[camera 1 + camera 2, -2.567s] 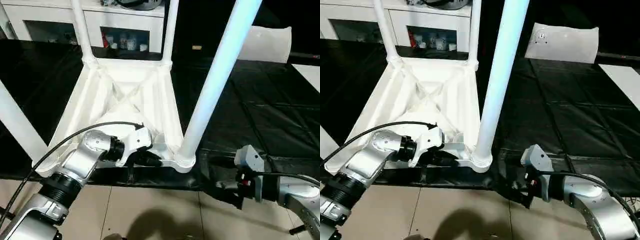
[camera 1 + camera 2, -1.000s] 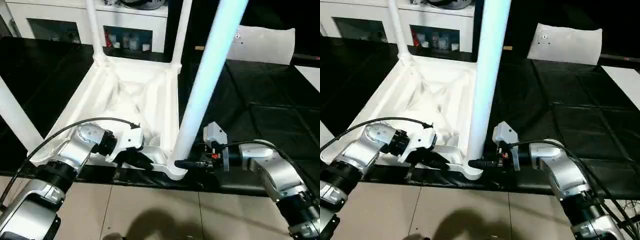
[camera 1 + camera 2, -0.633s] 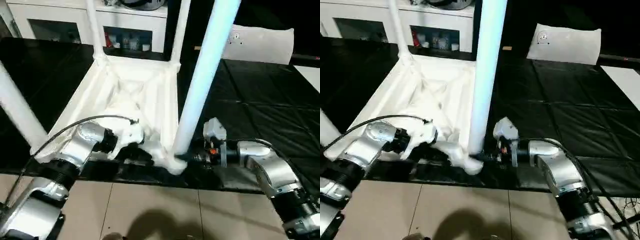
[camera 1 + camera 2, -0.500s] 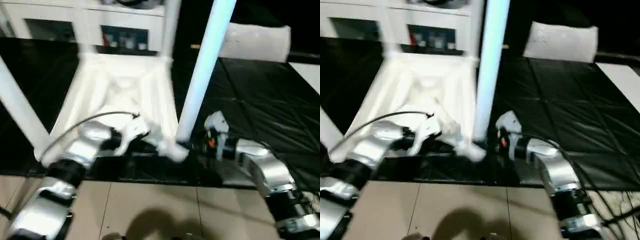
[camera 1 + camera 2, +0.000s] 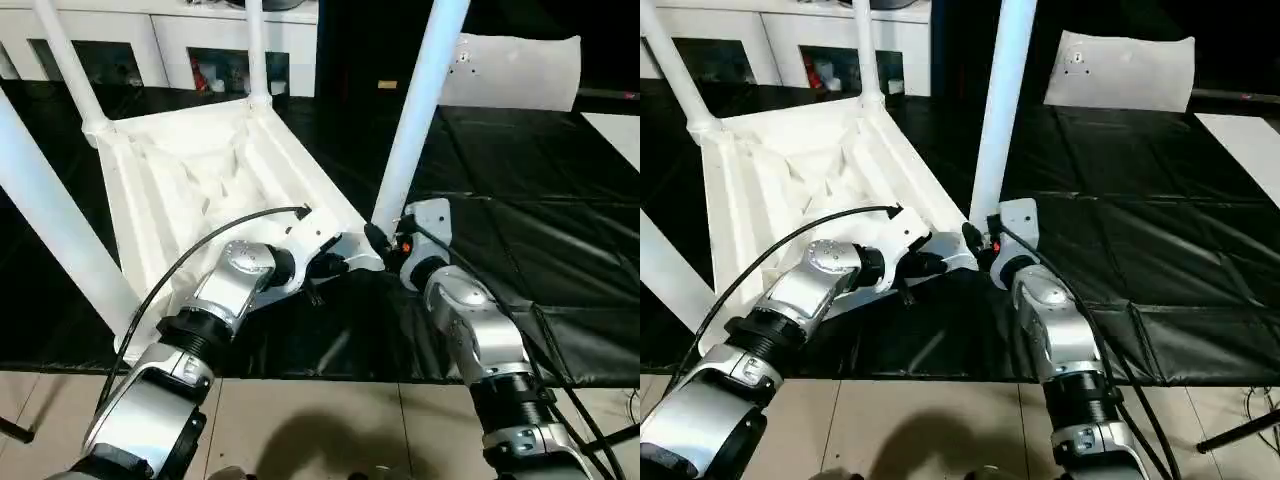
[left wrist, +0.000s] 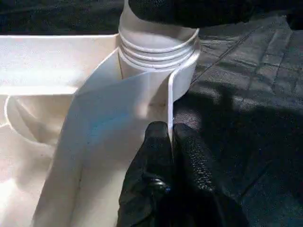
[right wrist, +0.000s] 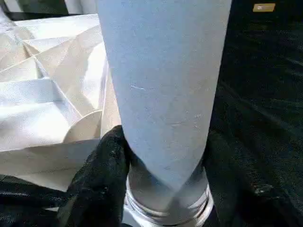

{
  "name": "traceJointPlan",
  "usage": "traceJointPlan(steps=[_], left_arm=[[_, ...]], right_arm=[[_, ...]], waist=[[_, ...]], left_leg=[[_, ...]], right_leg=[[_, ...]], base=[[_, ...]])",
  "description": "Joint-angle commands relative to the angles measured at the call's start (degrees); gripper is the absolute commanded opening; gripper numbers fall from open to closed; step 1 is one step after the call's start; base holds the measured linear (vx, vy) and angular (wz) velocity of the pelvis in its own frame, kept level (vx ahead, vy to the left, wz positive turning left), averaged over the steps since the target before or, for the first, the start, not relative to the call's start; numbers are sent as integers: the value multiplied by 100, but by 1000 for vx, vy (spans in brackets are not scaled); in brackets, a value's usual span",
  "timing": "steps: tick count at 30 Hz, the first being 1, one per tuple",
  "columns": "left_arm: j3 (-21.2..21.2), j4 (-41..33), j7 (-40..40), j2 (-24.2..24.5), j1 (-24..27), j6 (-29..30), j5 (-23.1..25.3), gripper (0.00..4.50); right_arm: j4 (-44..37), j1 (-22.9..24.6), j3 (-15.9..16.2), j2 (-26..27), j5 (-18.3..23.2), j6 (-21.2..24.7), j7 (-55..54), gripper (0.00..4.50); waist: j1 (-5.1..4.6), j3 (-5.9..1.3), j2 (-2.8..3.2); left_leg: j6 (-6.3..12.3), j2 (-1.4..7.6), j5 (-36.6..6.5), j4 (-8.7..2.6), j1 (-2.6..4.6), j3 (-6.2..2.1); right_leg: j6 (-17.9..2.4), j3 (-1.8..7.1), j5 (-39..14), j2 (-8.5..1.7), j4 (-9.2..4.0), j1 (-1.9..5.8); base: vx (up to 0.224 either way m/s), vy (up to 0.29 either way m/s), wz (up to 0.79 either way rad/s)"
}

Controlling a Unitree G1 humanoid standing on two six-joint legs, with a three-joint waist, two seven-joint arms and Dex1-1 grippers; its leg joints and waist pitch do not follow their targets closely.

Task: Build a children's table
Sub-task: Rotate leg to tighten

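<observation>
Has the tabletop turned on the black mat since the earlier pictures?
Yes. The tabletop has swung round: its near corner with the gripped leg now lies further back from the black mat's front edge.

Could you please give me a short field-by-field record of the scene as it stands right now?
surface: black quilted mat
tabletop: upside down, ribbed underside up
legs: four white legs upright in the corner sockets, nearest the grippers the near-right leg
left gripper: shut on the tabletop's rim by that corner
right gripper: closed around the base of the near-right leg
background: white glass-door cabinets, white sheet
</observation>
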Motion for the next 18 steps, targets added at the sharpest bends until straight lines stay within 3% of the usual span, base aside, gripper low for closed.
traceJointPlan(steps=[1,5,6,8,9,12,15,18], left_arm=[[-153,-20,-177,-110,-27,-196,-28,0],[-191,-32,-515,173,81,-398,57,0],[-265,-63,-903,437,206,-773,73,0],[-278,-63,-971,478,224,-847,70,0],[-276,-67,-1165,558,267,-990,12,0],[-356,-48,-1800,805,334,-1354,-45,0],[-377,-53,-2249,909,339,-1456,-142,0],[-460,-38,-2775,1062,287,-1570,-212,0]], right_arm=[[-1,180,414,168,202,200,488,265],[-247,399,328,-168,242,32,871,305],[-535,595,314,-597,396,-34,1408,305],[-587,628,312,-668,416,-32,1513,329],[-710,720,327,-966,469,-91,1939,329],[-849,797,339,-1484,541,-171,2662,362],[-890,781,400,-1736,598,-192,3108,381],[-864,707,555,-2023,607,-272,3609,412]], waist=[[-2,-271,-24],[6,-276,-31],[35,-286,-29],[29,-293,-21],[25,-311,-25],[39,-301,-30],[44,-311,-36],[74,-317,-38]], left_leg=[[349,208,-744,-421,31,-64],[325,215,-736,-424,29,-64],[356,213,-688,-415,36,-70],[456,239,-571,-412,29,-59],[486,226,-526,-399,21,-59],[573,235,-561,-391,15,-53],[526,244,-662,-390,36,-47],[542,263,-579,-387,48,-41]], right_leg=[[-1118,315,-901,-468,-463,281],[-1076,323,-980,-474,-474,289],[-1062,321,-868,-474,-470,309],[-1163,331,-467,-468,-419,307],[-1233,319,-331,-468,-404,320],[-1279,321,-356,-480,-407,327],[-1330,320,-616,-489,-422,307],[-1376,326,-491,-490,-396,299]], base=[[0,0,0],[0,0,0],[0,0,0],[0,0,0],[0,0,0],[0,0,0],[0,0,0],[0,0,0]])
